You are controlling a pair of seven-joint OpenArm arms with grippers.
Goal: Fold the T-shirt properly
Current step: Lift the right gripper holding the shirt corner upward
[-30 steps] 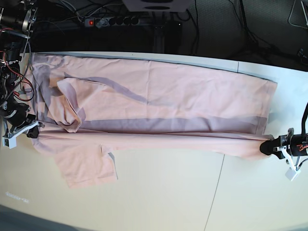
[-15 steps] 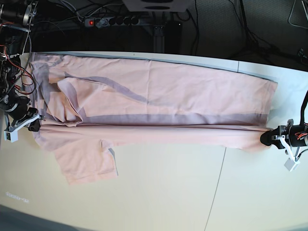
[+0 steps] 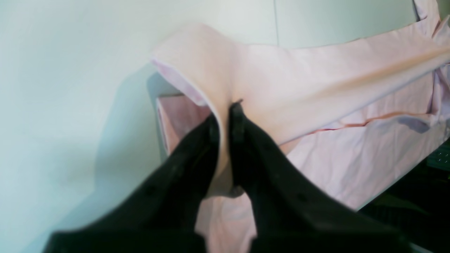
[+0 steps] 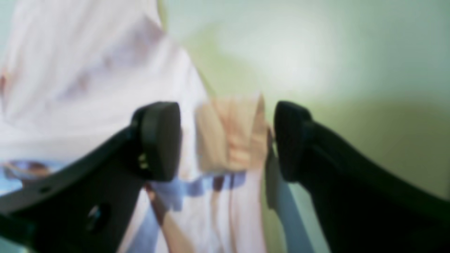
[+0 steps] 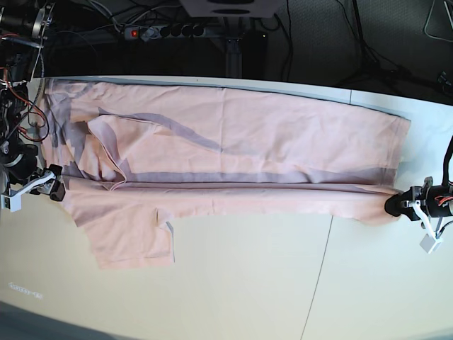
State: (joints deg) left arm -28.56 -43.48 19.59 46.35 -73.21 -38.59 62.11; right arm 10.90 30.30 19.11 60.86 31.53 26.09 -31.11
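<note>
A: Item one, far left of the base view: the right pincer. Condition?

B: Released. In its wrist view the two fingers stand wide apart, with a bunched fold of pink cloth between them, touching neither as far as the blur allows. In the base view it sits just beside the left edge of the T-shirt, at the tabletop's side.

A: Item two, the T-shirt. Location?

B: Spread lengthwise across the pale tabletop, plain pink side up, reaching from one pincer to the other. A long fold line runs along its near half. One short sleeve lies flat towards the near left, and a folded-over flap sits on the upper left part. Grey shadow bands mark the raised folds.

A: Item three, far right: the left pincer.

B: Clenched on the T-shirt. In its wrist view the black fingers are pressed together with a thin layer of pink cloth pinched between them; the fabric stretches away from the grip towards the far end. In the base view the shirt's right near corner tapers to a point right at this pincer.
</note>
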